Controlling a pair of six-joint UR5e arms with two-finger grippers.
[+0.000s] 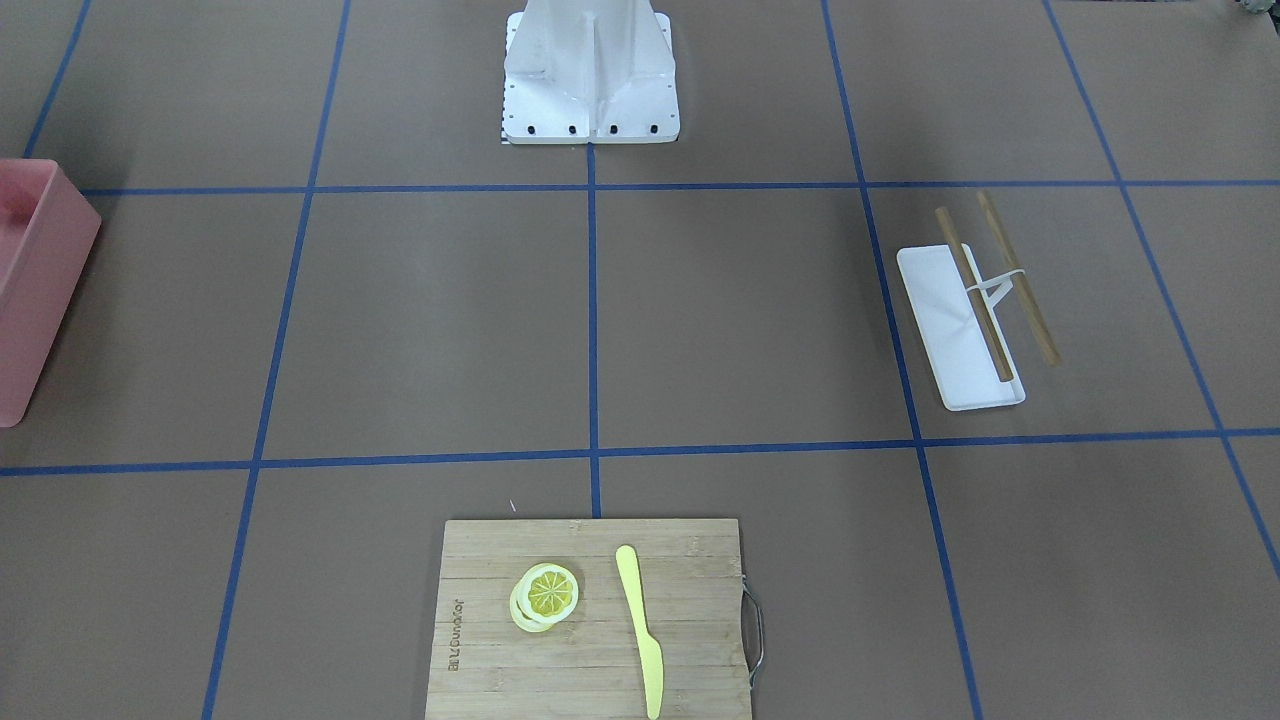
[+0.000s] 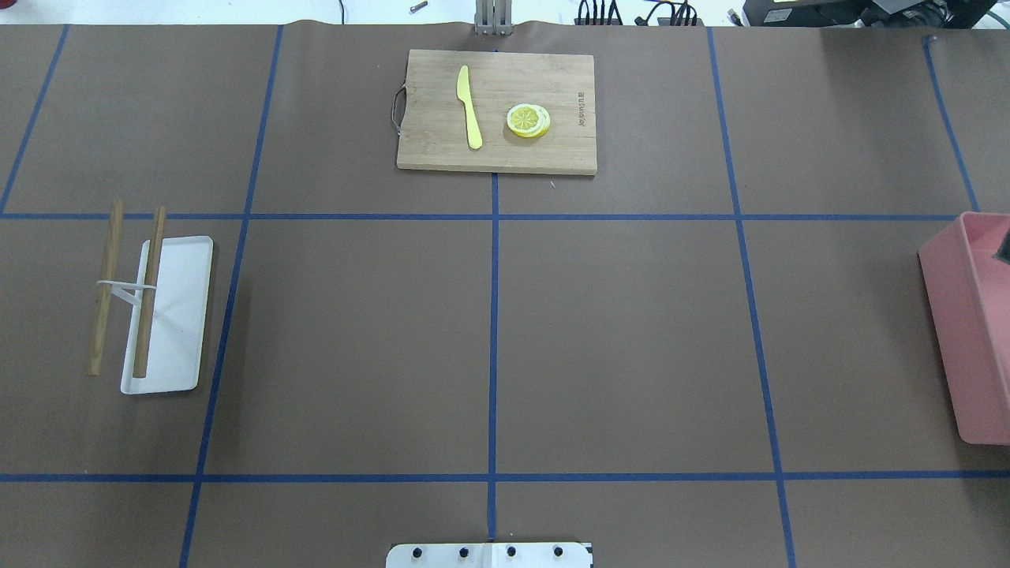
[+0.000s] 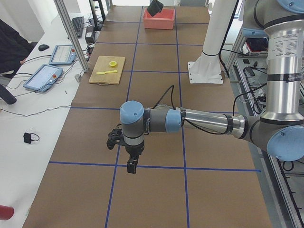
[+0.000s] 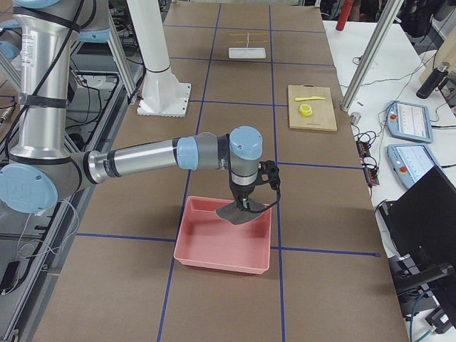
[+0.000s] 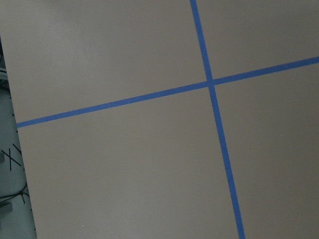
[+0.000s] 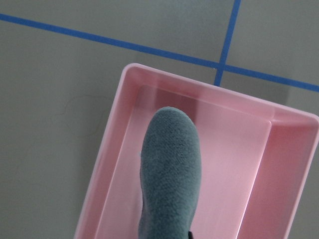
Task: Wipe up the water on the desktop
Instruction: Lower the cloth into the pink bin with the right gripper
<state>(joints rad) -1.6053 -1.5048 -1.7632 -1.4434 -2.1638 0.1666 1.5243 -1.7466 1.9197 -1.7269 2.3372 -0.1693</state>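
Desktop (image 2: pixel 631 347) was matte brown, gridded with blue tape, and ran the whole table under everything. At the far left, the left gripper (image 3: pixel 132 166) hung pointing down over a tape line; I couldn't tell whether its jaws were apart or together. Next came the white tray (image 2: pixel 177 315), with two wooden sticks (image 2: pixel 150 292) held up above it on a white bracket. In the middle, at the operators' edge, sat the bamboo cutting board (image 2: pixel 442 150) with a yellow knife (image 2: pixel 469 106) beside lemon slices (image 2: pixel 528 121). At the right end the pink bin (image 2: pixel 970 339) sat on the desktop, and the right gripper (image 4: pixel 246 204) was above it, clamped on a grey-green cloth (image 6: pixel 169 169). Teach pendants (image 3: pixel 47 76) lay on the white side desk.
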